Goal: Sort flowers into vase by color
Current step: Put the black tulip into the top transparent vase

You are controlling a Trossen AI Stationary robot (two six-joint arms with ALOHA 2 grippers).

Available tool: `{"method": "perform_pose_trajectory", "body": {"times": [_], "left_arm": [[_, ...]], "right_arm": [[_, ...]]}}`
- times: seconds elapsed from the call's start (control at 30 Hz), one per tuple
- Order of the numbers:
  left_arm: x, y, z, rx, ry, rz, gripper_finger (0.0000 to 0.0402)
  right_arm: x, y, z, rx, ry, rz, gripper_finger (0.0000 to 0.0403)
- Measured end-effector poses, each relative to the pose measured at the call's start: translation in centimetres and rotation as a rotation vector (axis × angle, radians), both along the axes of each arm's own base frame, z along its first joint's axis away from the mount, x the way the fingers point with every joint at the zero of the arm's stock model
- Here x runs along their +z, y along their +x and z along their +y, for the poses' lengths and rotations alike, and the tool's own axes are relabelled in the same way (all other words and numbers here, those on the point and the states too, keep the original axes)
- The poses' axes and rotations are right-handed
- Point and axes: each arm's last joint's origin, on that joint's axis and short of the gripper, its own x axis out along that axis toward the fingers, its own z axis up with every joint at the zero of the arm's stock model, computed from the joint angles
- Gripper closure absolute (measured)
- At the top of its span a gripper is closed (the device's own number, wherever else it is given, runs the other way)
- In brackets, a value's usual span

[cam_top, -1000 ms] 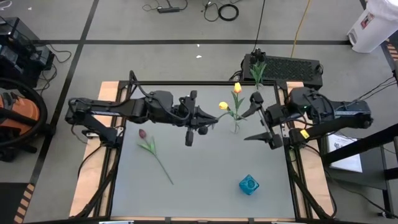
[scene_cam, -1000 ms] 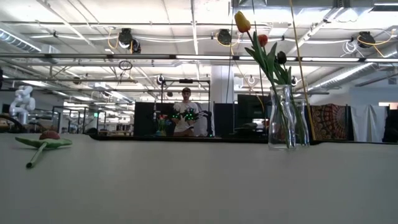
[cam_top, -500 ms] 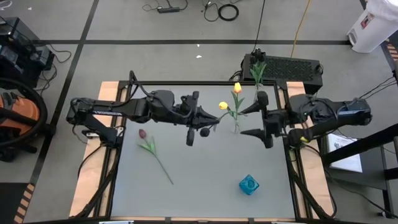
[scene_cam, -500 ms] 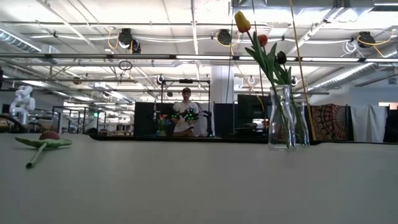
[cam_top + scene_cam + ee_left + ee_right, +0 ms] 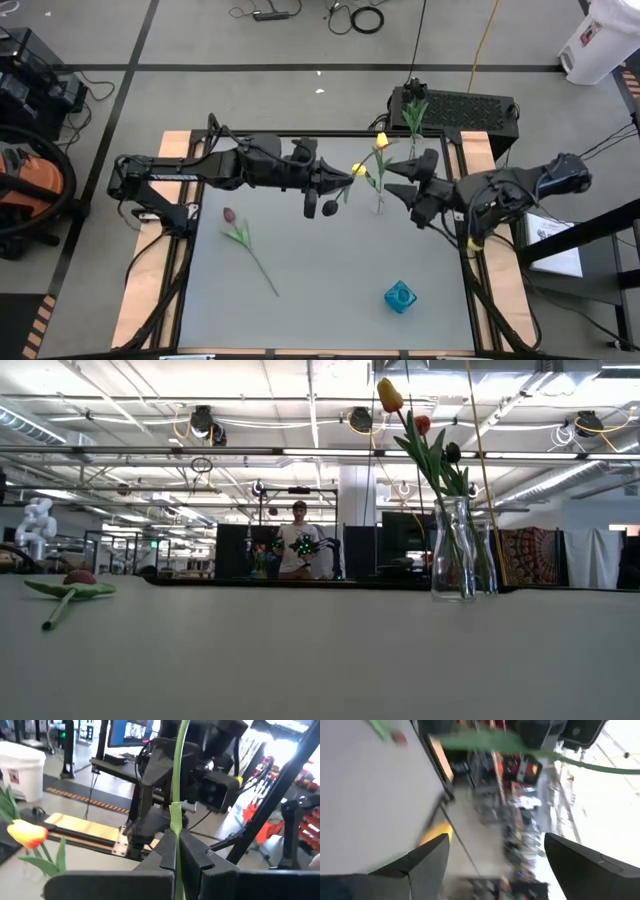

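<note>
Near the tabletop's (image 5: 330,290) far edge, a dark artificial tulip on a thin green stem (image 5: 176,815) is pinched at mid-stem by the left end effector (image 5: 333,189), right beside the clear glass vase (image 5: 458,550) holding yellow tulips. A pinkish-red tulip (image 5: 243,240) lies flat on the left side; a small blue vase (image 5: 400,296) stands near the front. Such stems look light, slippery and bendy, so a grip low on the stem, away from leaves, seems best. The right end effector (image 5: 412,187) hovers with fingers spread, just beside the glass vase.
</note>
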Motion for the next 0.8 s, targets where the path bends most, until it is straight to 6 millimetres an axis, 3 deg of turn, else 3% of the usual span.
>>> {"method": "perform_pose_trajectory", "body": {"times": [0.37, 0.8], "left_arm": [[-0.2, 0.0, 0.0, 0.012, -0.145, 0.03, 0.0394], [-2.0, 0.2, 0.0, 0.052, -0.326, 0.185, 0.0394]], "right_arm": [[-0.9, 2.1, 2.4, -0.248, -0.379, 0.141, 0.0085], [-1.0, 3.3, 4.3, -0.218, -0.394, 0.098, 0.0085]]}}
